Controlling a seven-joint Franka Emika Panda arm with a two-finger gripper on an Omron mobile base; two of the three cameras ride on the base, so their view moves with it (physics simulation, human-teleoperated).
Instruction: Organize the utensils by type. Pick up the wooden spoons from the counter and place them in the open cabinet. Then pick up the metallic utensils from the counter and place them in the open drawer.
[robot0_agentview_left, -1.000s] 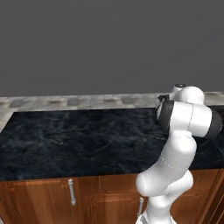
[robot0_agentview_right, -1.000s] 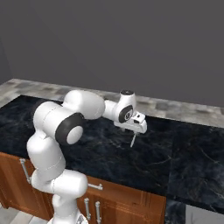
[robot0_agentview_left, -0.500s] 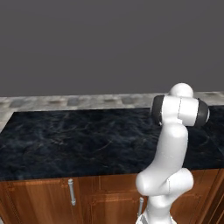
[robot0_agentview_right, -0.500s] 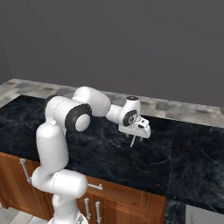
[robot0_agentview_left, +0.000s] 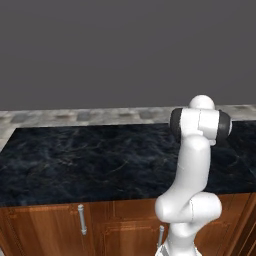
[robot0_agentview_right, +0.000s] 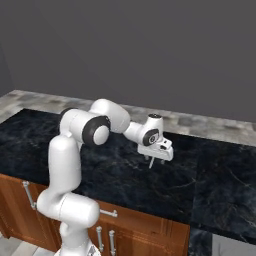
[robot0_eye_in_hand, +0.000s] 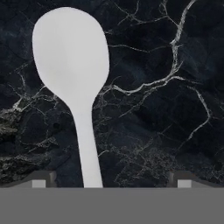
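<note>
A pale, whitish spoon (robot0_eye_in_hand: 72, 57) lies flat on the black marble counter (robot0_eye_in_hand: 166, 131). In the hand view its bowl is at the upper left and its handle runs down between my fingers. My gripper (robot0_eye_in_hand: 113, 177) hangs just above the handle end, open, with the handle nearer the left fingertip (robot0_eye_in_hand: 43, 178). Nothing is held. In the right base view the gripper (robot0_agentview_right: 156, 161) points down at the counter (robot0_agentview_right: 210, 175), near its middle and toward the back.
The dark counter (robot0_agentview_left: 90, 160) runs wide to both sides, with a speckled stone ledge (robot0_agentview_left: 75, 116) and a grey wall behind it. Wooden cabinet doors with metal handles (robot0_agentview_left: 81, 219) sit under its front edge. My raised elbow (robot0_agentview_left: 200, 125) stands over the right part.
The arm's shoulder and elbow have swung up and more upright. The gripper has shifted slightly right and lower over the counter and has stayed open.
</note>
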